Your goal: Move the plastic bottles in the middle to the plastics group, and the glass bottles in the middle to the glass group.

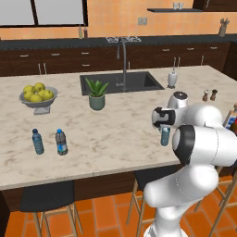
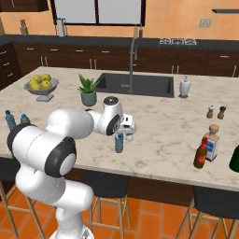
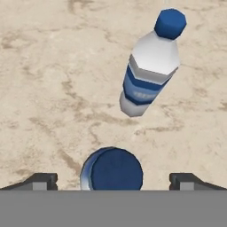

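from the left base view i see my hand above a water bottle on the counter. right base view: brown glass bottle beside the pale one. hand view: fingers spread wide, blue cap between, second bottle beyond.

Brightness: even and bright across the pale marble counter, no dim corners.
Source: diffuse, seemingly overhead (no lamp visible).
Shadows: none visible under the white-shouldered, blue-capped plastic bottle.
Glare: mild sheen on the glossy white robot arm.
Sharpness: rendered, slightly soft; far dark cabinets coarse.
Distortion: none at edges.
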{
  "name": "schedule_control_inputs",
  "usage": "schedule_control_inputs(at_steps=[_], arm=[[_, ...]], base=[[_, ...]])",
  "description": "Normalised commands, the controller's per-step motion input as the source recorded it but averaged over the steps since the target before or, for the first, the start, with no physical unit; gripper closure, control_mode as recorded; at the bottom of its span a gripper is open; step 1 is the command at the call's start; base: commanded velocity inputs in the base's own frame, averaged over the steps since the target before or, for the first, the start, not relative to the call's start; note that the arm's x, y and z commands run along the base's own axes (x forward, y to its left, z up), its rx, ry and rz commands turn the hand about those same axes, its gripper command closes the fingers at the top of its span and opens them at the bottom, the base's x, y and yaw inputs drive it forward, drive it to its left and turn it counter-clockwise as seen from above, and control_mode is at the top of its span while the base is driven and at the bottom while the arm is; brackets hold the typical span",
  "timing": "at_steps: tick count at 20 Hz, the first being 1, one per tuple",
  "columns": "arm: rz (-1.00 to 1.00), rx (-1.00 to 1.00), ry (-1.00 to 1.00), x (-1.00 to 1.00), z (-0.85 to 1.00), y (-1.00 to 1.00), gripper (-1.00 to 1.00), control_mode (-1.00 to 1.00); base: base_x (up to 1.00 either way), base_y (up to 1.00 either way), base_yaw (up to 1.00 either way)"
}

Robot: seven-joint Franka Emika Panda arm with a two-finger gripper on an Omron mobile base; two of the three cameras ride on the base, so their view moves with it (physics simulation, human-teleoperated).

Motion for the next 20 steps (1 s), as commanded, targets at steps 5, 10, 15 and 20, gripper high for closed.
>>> schedule_control_inputs(at_steps=[5,10,15,20], arm=[[0.0,0.02,-0.07,0.0,-0.18,0.0,-1.0,-1.0],[0.0,0.06,-0.1,0.0,-0.17,0.0,-1.0,-1.0],[0.0,0.04,-0.03,0.0,-0.11,0.0,1.0,-1.0],[0.0,0.0,0.0,0.0,0.0,0.0,1.0,-1.0]], base=[[0.0,0.0,0.0],[0.0,0.0,0.0],[0.0,0.0,0.0],[0.0,0.0,0.0]])
